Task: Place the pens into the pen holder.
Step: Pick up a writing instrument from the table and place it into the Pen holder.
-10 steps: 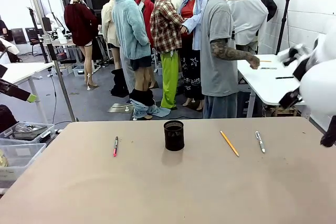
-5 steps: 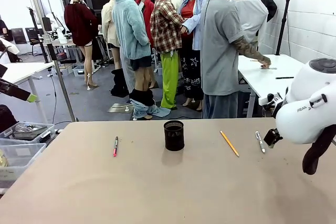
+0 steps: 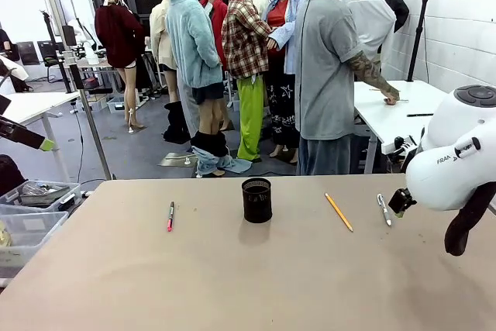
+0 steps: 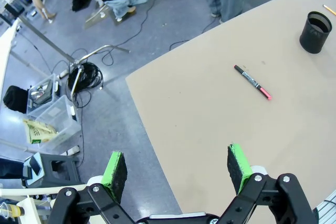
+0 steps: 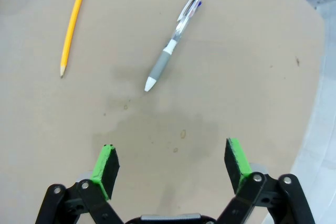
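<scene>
- The right end effector (image 5: 170, 153) hangs wide open and empty. The pale pen (image 5: 170, 51) lies just ahead, long axis nearly in line with the fingers, tip nearest.
- The pencil (image 5: 73, 24) lies ahead, off to one side.
- The left end effector (image 4: 177, 163) is open and empty, well short of the dark pen (image 4: 252, 82) and the pen holder (image 4: 316, 32).
- The right arm looks nearer to a pen.
- The surface (image 5: 252, 66) is bare tan; a person (image 3: 329, 67) stands beyond it.

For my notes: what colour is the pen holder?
Pen holder: black, clearest in the front view.

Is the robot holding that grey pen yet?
No, the pen lies on the table ahead of the open right gripper.
</scene>
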